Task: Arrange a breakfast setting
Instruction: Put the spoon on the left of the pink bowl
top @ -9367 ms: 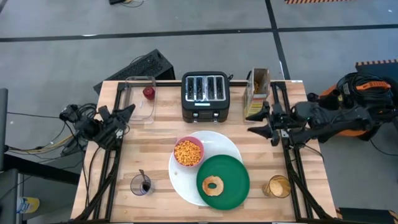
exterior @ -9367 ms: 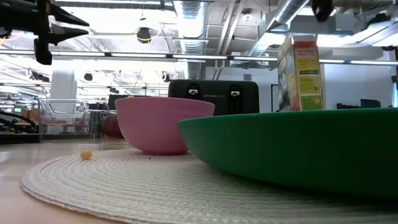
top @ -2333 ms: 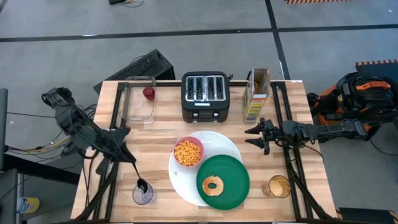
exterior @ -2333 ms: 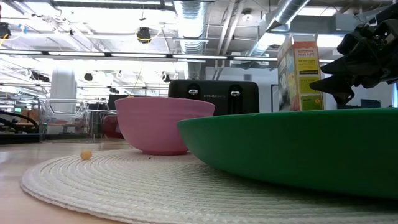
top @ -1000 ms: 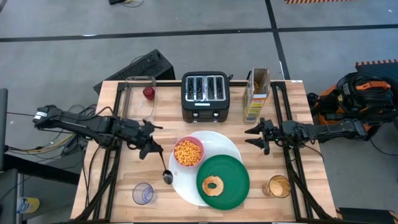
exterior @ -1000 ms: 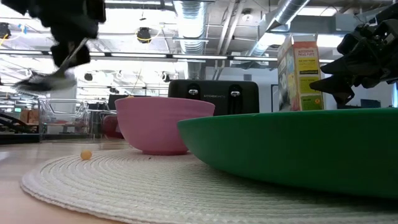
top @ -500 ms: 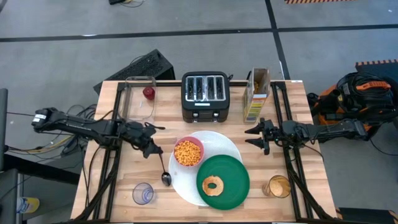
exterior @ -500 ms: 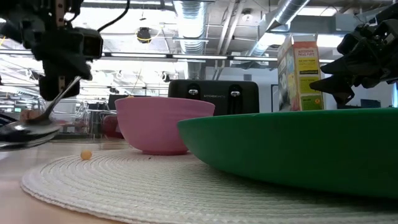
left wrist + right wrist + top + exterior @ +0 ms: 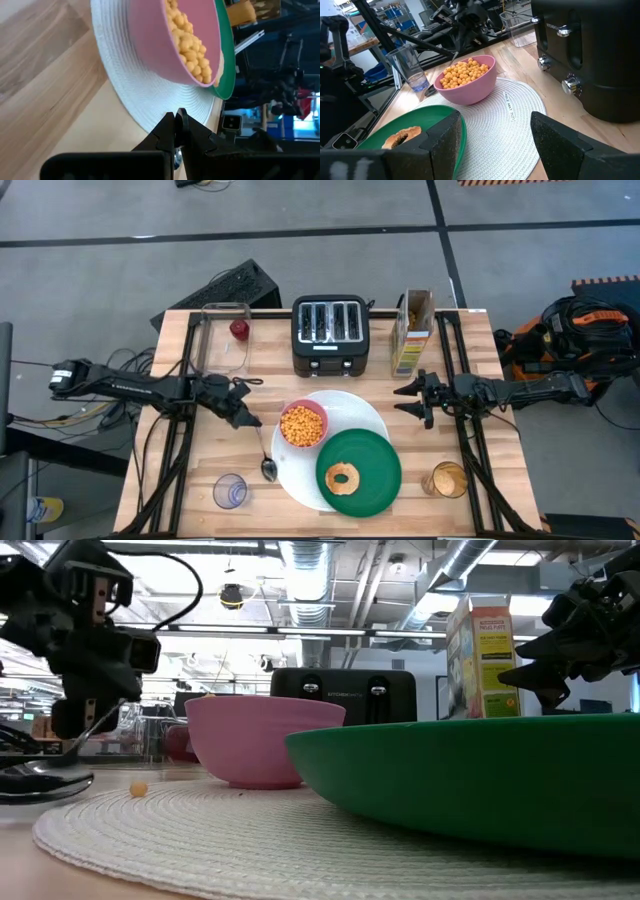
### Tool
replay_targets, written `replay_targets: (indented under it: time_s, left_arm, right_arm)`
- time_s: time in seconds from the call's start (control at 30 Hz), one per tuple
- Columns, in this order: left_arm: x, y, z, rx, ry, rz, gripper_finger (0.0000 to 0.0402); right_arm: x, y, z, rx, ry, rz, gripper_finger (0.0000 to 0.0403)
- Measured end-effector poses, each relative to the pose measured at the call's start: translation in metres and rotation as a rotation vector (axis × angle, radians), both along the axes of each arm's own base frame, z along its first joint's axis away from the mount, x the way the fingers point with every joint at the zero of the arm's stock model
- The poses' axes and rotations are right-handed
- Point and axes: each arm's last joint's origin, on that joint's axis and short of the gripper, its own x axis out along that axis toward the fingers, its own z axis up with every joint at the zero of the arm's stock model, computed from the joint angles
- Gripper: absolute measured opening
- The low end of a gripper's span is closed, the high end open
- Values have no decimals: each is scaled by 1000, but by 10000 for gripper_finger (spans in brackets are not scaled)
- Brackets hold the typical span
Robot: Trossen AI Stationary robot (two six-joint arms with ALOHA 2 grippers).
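A metal spoon (image 9: 265,457) lies slanted beside the left rim of the big white plate (image 9: 365,412), with my left gripper (image 9: 249,421) shut on its handle. On the white plate sit the pink bowl (image 9: 303,425) of orange cereal (image 9: 465,72) and the green plate (image 9: 372,458) with the ring bagel (image 9: 342,477). The small red fruit (image 9: 239,329) lies in the clear container (image 9: 225,345) at the far left. My right gripper (image 9: 404,402) waits open to the right of the white plate, with nothing between its fingers. My left gripper pinches the spoon's handle (image 9: 257,436) near its free end between its two shut fingers. The fingers slant down from the table's left. The spoon slopes down from them toward the near edge, and its bowl (image 9: 40,780) rests on the wooden table.
A black toaster (image 9: 330,332) and a cereal box (image 9: 413,330) stand at the far side. An empty glass (image 9: 230,491) stands near the front left, close to the spoon's bowl. A glass of orange drink (image 9: 447,479) stands at the front right.
My left gripper has gone down and turned a lot, closing on the spoon. The spoon, which stood in the empty glass, has been taken out and its bowl now rests on the table beside the white plate.
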Motion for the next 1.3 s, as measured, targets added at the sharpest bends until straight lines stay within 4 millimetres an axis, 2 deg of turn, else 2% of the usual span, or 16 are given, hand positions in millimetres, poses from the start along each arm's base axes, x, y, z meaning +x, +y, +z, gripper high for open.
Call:
replay_targets:
  time_s: [0.33,0.63,1.3]
  left_arm:
    - [-7,7,-15,-56,28,22,4]
    - [-12,10,-25,-112,77,109,4]
    - [-13,11,-28,-87,86,174,5]
  right_arm:
    - [0,0,0,0,0,0,260]
    - [0,0,0,0,0,0,260]
    - [0,0,0,0,0,0,260]
